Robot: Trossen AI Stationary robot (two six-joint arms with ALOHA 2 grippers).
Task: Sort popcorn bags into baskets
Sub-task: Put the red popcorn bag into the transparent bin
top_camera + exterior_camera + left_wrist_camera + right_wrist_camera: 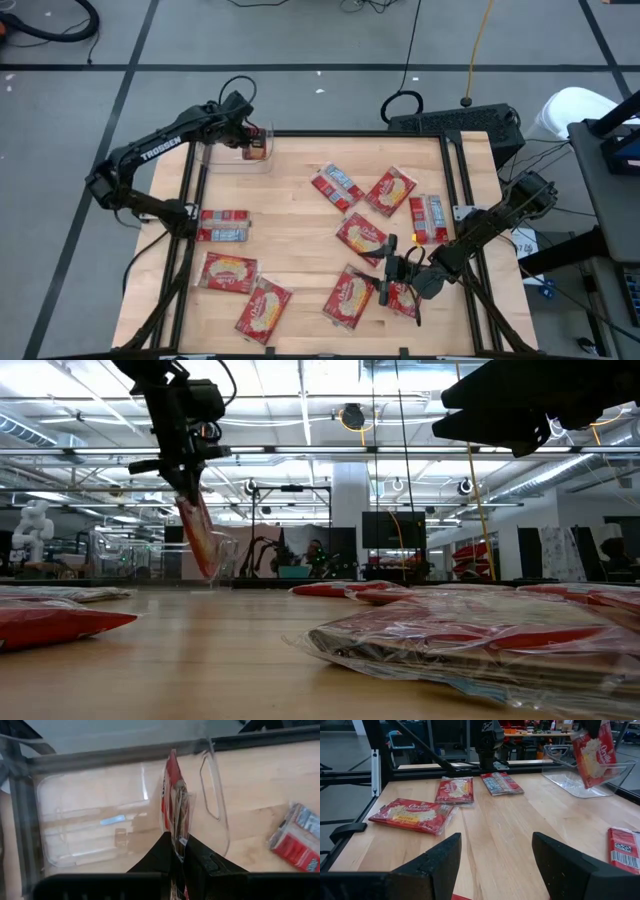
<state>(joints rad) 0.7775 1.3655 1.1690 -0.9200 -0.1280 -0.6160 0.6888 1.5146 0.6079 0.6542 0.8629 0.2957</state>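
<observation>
Nearest packet: in the low view we see a popcorn bag (480,645) lying flat on the bench (300,235), closest to the lens, its wrapper crinkled.
Left gripper: our left gripper (177,851) hangs at the bench's far left corner, fingers pinched on the upper edge of one bag.
Held bag: this red packet (174,802) dangles upright over the clear bin, its lower end inside the bin's walls; we cannot tell whether it touches the floor.
Clear bin: the see-through bin (228,157) sits at the far left corner of the bench, and we see no other packet in it.
Right gripper: our right gripper (386,267) hovers above the bags at the near right, fingers partly open, nothing between them.
Loose bags, left: three packets (229,272) lie near the left edge.
Loose bags, right: a cluster (366,212) lies across the right half, some overlapping.
</observation>
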